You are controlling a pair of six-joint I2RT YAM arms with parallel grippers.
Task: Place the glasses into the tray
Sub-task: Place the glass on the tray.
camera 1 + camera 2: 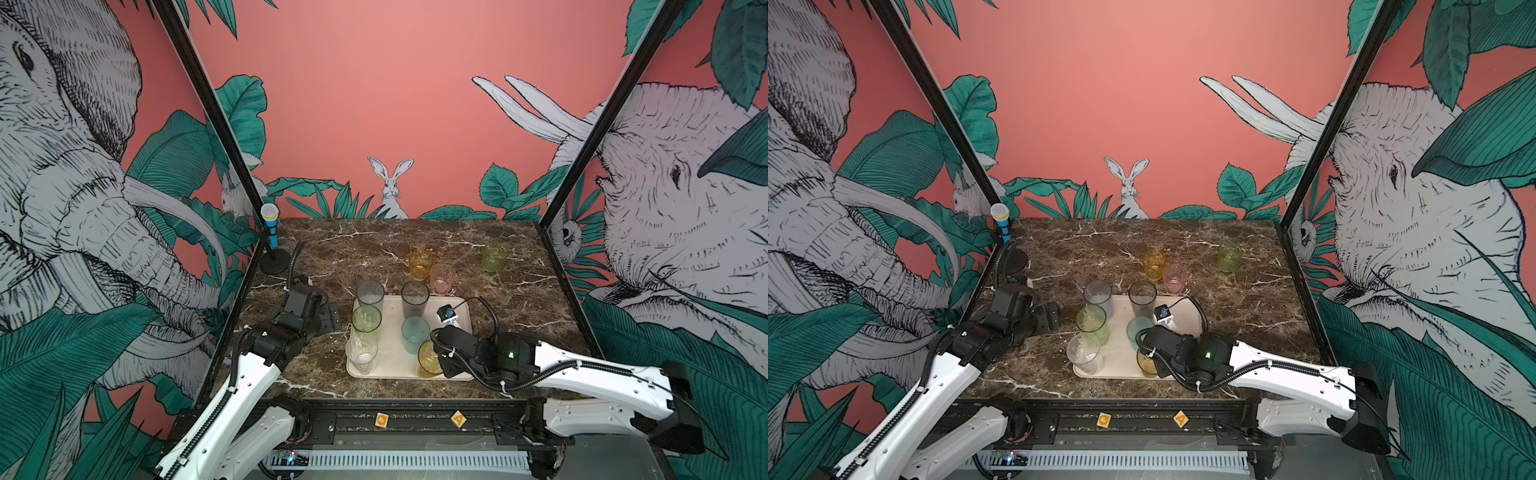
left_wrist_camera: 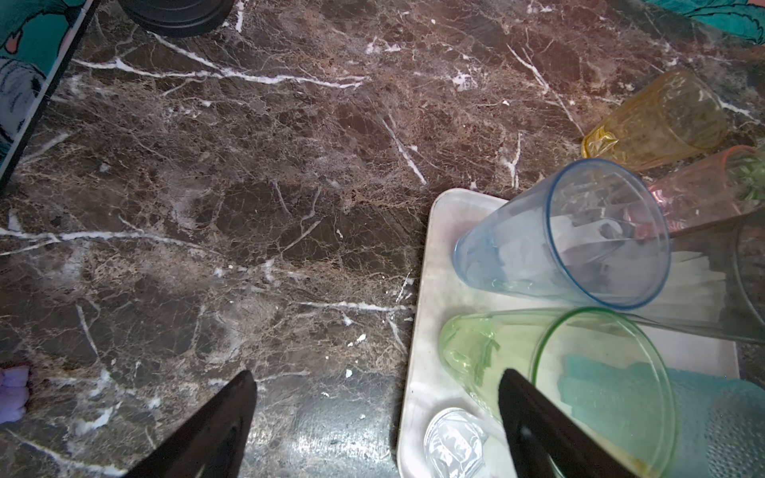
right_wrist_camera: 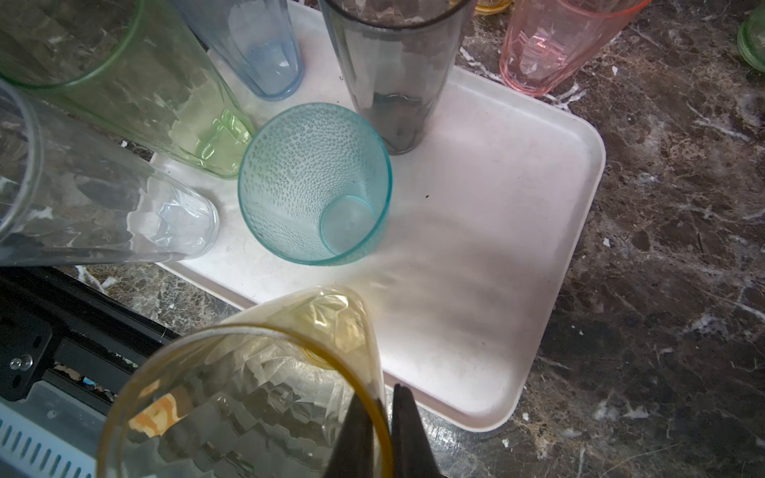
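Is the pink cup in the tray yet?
Not yet. The pink cup stands on the marble table, just outside the tray, by its far edge.

The yellow tumbler is being stood with five others in the cream tray; amber, pink and green tumblers are left outside.

The right half of the flat cream-beige rounded-rectangle tray lies bare, open from the right. Its left half and middle are crowded: a tall clear tumbler, a tall green tumbler, a tall grey-blue tumbler, a tall smoky tumbler and a short frosted teal tumbler stand with only narrow gaps. The right gripper, clamped on the rim of a tall yellow tumbler, and its arm bar the near right corner. The left gripper, jaws wide, hangs over the dark marble tabletop just left of the tray. Behind the tray a short amber glass and a short pink glass stand together; a short green glass stands well apart, bare marble between.
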